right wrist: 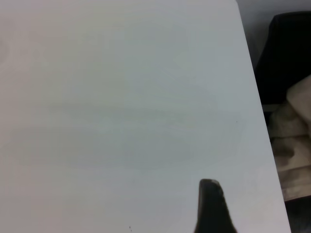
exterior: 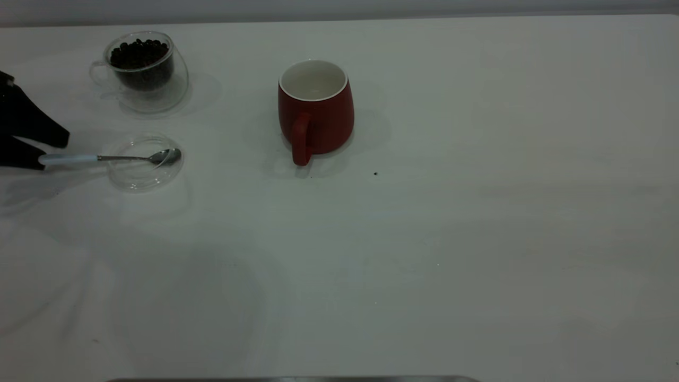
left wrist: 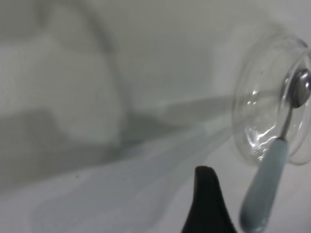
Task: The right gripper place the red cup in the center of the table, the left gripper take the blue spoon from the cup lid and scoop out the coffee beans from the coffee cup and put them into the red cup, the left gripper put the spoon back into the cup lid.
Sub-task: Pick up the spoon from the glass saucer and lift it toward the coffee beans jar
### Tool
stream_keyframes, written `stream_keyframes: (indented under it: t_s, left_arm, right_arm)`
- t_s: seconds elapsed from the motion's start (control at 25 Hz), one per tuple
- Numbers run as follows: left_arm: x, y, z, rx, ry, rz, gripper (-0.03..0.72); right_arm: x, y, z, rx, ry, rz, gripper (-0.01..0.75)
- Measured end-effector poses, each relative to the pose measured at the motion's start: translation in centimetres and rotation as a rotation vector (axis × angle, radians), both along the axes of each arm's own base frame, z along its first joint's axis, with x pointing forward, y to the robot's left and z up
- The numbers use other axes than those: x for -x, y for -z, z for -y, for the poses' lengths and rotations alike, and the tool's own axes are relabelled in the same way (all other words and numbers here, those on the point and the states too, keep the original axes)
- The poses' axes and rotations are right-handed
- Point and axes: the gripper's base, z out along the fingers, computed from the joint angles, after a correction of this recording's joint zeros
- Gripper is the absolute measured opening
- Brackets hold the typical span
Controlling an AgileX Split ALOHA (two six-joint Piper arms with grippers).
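While the blue spoon (exterior: pixel 114 157) rests across the cup lid (exterior: pixel 142 179), you see the left gripper (exterior: pixel 50 149) spread wide at frame left around its handle tip.

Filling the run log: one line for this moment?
left claw open at blue spoon handle | spoon on cup lid | red cup centred, empty

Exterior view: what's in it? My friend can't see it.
The left pincer, open, reaches around the blue spoon lying across the cup lid. The coffee cup of coffee beans is behind; the empty red cup stands mid-table.
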Motion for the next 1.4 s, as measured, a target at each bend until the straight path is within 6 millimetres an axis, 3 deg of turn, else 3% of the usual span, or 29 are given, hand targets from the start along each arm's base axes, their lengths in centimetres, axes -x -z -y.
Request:
stream_keyframes:
  t_s: [0.24, 0.6, 1.0, 1.4]
  left_arm:
    - [0.4, 1.2, 0.3, 0.03, 0.005, -0.036, 0.586]
    - [0.5, 1.4, 0.4, 0.04, 0.004, -0.041, 0.572]
    - [0.5, 1.3, 0.4, 0.05, 0.007, -0.043, 0.384]
    - [0.3, 1.2, 0.6, 0.076, -0.022, -0.036, 0.302]
  right_arm:
    - [0.0, 0.0, 0.0, 0.0, 0.0, 0.0, 0.518]
    - [0.0, 0.0, 0.0, 0.0, 0.0, 0.0, 0.518]
    - [0.0, 0.0, 0.0, 0.0, 0.0, 0.0, 0.518]
    - [0.0, 0.0, 0.0, 0.0, 0.0, 0.0, 0.518]
